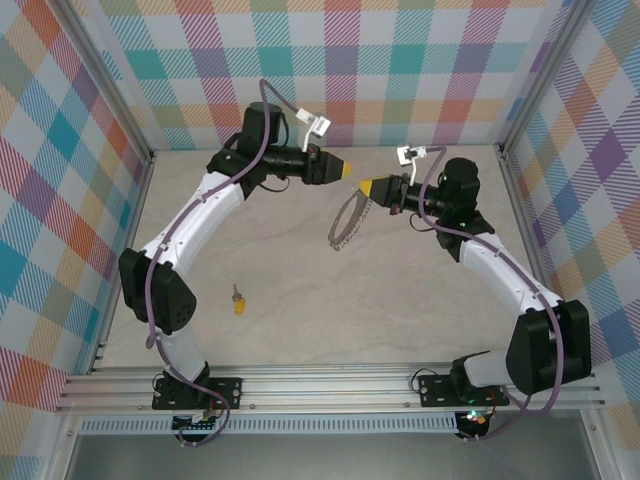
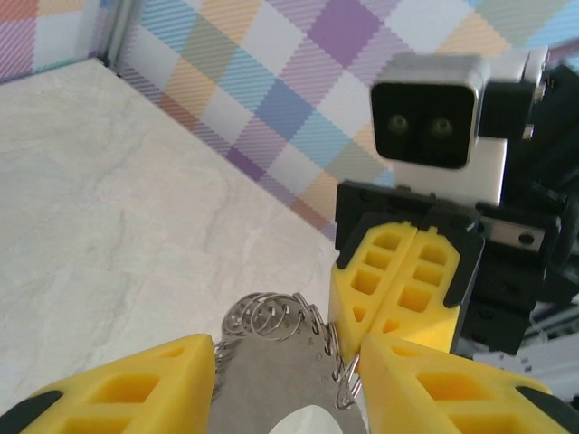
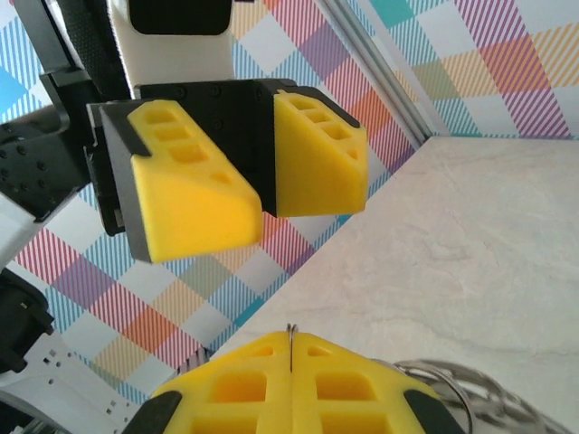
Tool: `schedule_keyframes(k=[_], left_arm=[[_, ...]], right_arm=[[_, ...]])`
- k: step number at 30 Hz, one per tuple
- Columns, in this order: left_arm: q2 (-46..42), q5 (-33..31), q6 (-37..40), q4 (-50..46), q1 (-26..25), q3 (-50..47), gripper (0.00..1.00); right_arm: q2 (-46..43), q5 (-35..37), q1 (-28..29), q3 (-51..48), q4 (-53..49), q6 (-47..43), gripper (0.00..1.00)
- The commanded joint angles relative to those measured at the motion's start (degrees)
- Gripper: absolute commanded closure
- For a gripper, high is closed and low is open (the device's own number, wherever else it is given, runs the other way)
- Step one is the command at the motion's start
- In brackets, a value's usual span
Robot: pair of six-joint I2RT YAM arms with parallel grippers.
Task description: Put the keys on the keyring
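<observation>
**Far centre: keyring (image 1: 345, 222) hanging from right gripper (image 1: 366, 186), key (image 1: 238, 300) loose on tabletop (image 1: 420, 300)**

- key: yellow-orange head, short dark blade. Lies alone on the pale tabletop, left of centre and toward the near edge, well apart from both arms. Not on the keyring.
- left gripper (image 1: 343, 169): on the far side, pointing right. Its fingers (image 2: 136, 384) stand parted and grip nothing.
- keyring: silvery scalloped loop, off the tabletop. It dangles below the right gripper. In the left wrist view it sits just beyond the parted left fingertips.
- right gripper: faces the left gripper, tips near but apart. Its fingers (image 3: 353, 384) are pressed together, with a thin strand of the keyring's wire pinched in the seam.
</observation>
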Motion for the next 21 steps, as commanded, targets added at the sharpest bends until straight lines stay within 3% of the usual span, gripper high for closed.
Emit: schedule_keyframes(k=[1, 14, 21], left_arm=[[-3.8, -0.3, -7.7, 10.4, 0.2, -2.7, 0.54], [-4.9, 1.7, -19.5, 26.6, -0.5, -9.8, 0.64], [-4.7, 2.8, -21.5, 30.5, -2.4, -9.8, 0.66]], right_arm=[[-2.2, 1.8, 0.1, -1.4, 14.1, 3.3, 1.00], [-0.5, 9.1, 0.2, -3.8, 32.3, 12.2, 1.00], [1.8, 10.5, 0.3, -3.2, 37.6, 16.1, 1.00]])
